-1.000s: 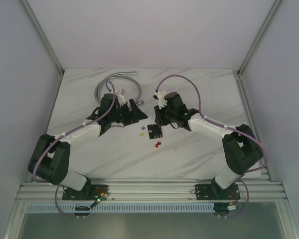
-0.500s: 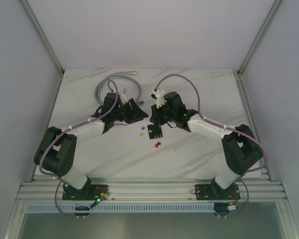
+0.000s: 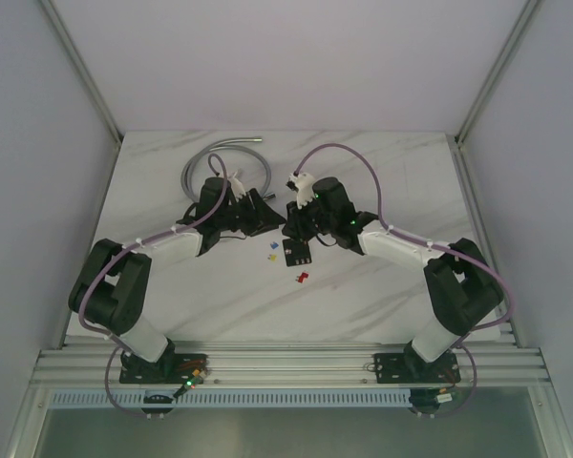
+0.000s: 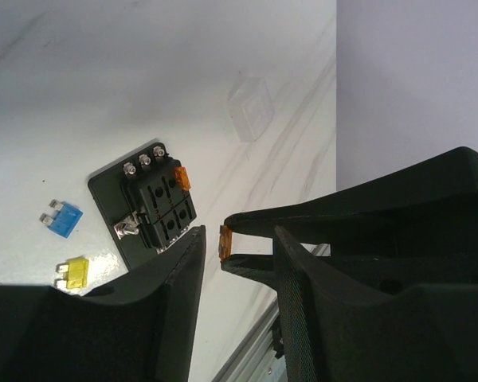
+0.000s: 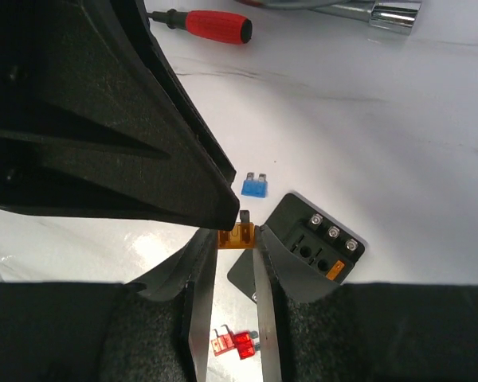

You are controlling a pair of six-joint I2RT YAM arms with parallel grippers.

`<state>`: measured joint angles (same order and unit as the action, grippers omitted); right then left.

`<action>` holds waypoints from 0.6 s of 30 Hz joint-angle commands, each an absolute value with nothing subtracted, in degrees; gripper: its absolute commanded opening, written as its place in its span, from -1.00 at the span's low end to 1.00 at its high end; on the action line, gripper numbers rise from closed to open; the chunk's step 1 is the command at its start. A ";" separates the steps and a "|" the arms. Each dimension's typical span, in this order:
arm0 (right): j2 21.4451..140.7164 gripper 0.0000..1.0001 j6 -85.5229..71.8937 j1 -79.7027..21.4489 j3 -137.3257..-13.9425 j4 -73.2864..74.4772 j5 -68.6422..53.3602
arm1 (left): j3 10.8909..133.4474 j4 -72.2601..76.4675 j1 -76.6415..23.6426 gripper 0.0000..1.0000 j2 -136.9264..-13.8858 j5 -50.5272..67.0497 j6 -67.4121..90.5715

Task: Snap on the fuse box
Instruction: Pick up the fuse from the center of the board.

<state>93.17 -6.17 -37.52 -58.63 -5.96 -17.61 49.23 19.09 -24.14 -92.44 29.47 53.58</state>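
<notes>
From above, the pincer tips crowd together and hide their load. Both wrist views show the right pincer pinched narrow on an orange fuse, just beside the fuse box, which lies flat mid-counter. The left pincer stands partly apart astride that fuse, its finger cutting off the box's corner, and its camera alone catches the clear cover on bare counter near the wall.

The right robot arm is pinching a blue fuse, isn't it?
Not blue. The right gripper is pinching an orange fuse in its jaws, as the right wrist view shows. The blue fuse lies loose on the table.
</notes>
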 commanded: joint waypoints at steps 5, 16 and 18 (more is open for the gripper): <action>92.42 -0.47 -7.11 -37.92 -57.83 -9.23 -18.72 | 49.08 21.53 -24.41 -0.08 -93.76 30.49 54.66; 91.74 -0.47 -8.36 -37.96 -57.07 -11.49 -18.54 | 47.43 22.85 -24.36 -0.18 -93.74 30.14 56.69; 91.60 -0.47 -8.67 -37.98 -56.96 -11.60 -18.54 | 47.04 23.88 -24.44 -0.21 -93.62 30.39 57.33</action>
